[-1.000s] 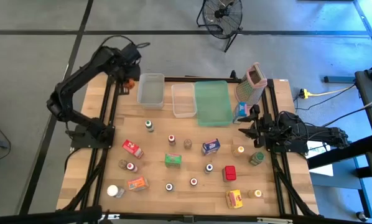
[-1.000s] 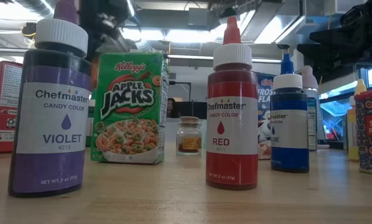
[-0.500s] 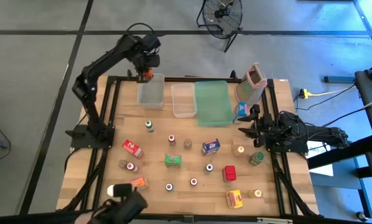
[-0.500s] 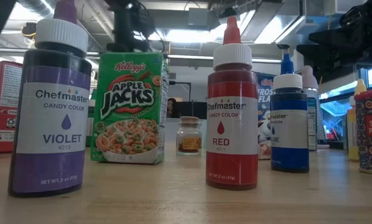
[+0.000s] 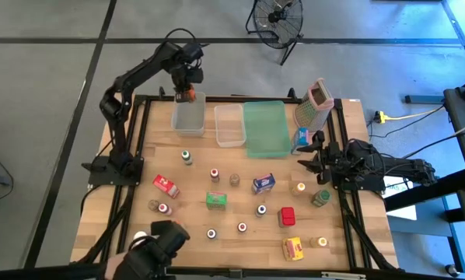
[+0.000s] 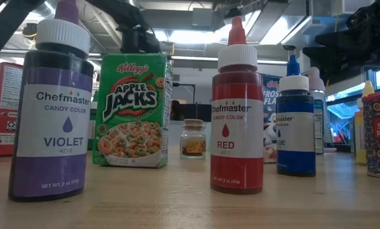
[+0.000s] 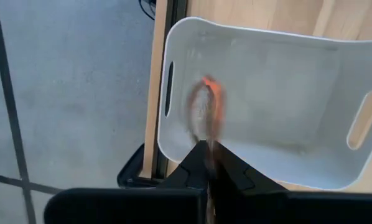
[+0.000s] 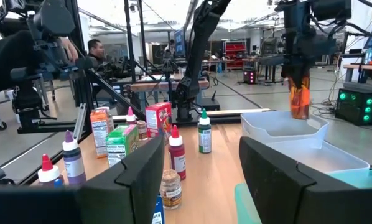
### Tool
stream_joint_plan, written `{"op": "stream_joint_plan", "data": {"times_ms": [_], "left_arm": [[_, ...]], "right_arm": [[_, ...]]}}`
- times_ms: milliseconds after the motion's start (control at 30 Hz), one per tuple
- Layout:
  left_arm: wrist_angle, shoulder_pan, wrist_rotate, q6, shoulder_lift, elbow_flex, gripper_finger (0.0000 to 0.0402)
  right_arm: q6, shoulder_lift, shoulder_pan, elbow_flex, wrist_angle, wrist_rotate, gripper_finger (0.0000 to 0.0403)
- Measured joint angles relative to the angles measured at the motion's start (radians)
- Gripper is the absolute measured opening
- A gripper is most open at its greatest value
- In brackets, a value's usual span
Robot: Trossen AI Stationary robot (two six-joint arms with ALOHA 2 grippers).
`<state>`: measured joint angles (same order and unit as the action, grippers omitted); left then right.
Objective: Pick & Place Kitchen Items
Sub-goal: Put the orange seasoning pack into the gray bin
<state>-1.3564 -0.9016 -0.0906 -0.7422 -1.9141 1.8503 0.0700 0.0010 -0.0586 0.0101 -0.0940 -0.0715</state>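
The wooden slatted worktop [image 5: 240, 194] carries two clear plastic bins side by side and one green tray [image 5: 267, 128]. Above the far-left clear rectangular bin [image 5: 188, 117] hangs the left pincer [image 5: 186, 92], closed on a thin orange packet [image 5: 186, 96] that points down into it. The left wrist view shows that packet [image 7: 206, 115] blurred over the bin's floor [image 7: 279, 118]; the right wrist view shows it [image 8: 299, 96] clear of the rim. The right pincer [image 5: 309, 152] waits open near the right edge.
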Motion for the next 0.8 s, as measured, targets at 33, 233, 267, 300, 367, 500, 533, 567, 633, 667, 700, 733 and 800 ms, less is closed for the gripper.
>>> {"op": "stream_joint_plan", "data": {"times_ms": [33, 233, 267, 300, 367, 500, 533, 567, 633, 667, 700, 733, 800], "left_arm": [[0.000, 0.000, 0.000, -0.001, -0.006, 0.000, 0.0002], [0.003, -0.001, -0.003, -0.004, -0.043, 0.000, 0.0002], [0.003, -0.004, -0.001, -0.004, -0.048, 0.000, 0.0002], [0.002, -0.006, 0.000, -0.001, -0.052, 0.000, 0.0002], [-0.008, -0.013, -0.001, 0.003, -0.059, 0.000, 0.0002], [-0.005, -0.024, -0.001, 0.009, -0.075, 0.000, 0.0002], [-0.004, -0.024, -0.001, 0.011, -0.078, 0.000, 0.0002], [-0.004, -0.025, -0.001, 0.012, -0.081, 0.000, 0.0002], [-0.004, -0.030, -0.001, 0.012, -0.088, 0.000, 0.0002], [-0.004, -0.031, 0.000, 0.013, -0.091, 0.000, 0.0002], [-0.004, -0.031, 0.002, 0.014, -0.094, 0.000, 0.0002], [-0.004, -0.031, 0.004, 0.015, -0.095, 0.000, 0.0002], [-0.001, -0.031, 0.005, 0.016, -0.096, 0.000, 0.0002]], "right_arm": [[0.000, 0.000, 0.000, 0.000, 0.004, 0.000, 0.0211], [0.000, 0.000, 0.000, 0.000, 0.027, 0.050, 0.0211], [0.000, 0.000, 0.000, 0.000, 0.027, 0.050, 0.0211], [0.000, 0.000, 0.000, 0.000, 0.027, 0.049, 0.0211], [0.000, 0.000, 0.000, 0.000, 0.027, 0.045, 0.0211], [0.000, 0.000, 0.000, 0.000, 0.026, 0.045, 0.0211], [0.000, 0.000, 0.000, 0.000, 0.027, 0.045, 0.0211], [0.000, 0.000, 0.000, 0.000, 0.027, 0.045, 0.0211], [-0.002, 0.000, 0.000, 0.000, 0.027, 0.045, 0.0211], [-0.004, 0.000, 0.000, 0.000, 0.027, 0.045, 0.0211], [-0.004, 0.000, 0.000, 0.000, 0.027, 0.045, 0.0211], [-0.004, 0.000, 0.000, 0.000, 0.028, 0.045, 0.0211], [-0.006, 0.000, 0.000, 0.000, 0.029, 0.045, 0.0211]]}}
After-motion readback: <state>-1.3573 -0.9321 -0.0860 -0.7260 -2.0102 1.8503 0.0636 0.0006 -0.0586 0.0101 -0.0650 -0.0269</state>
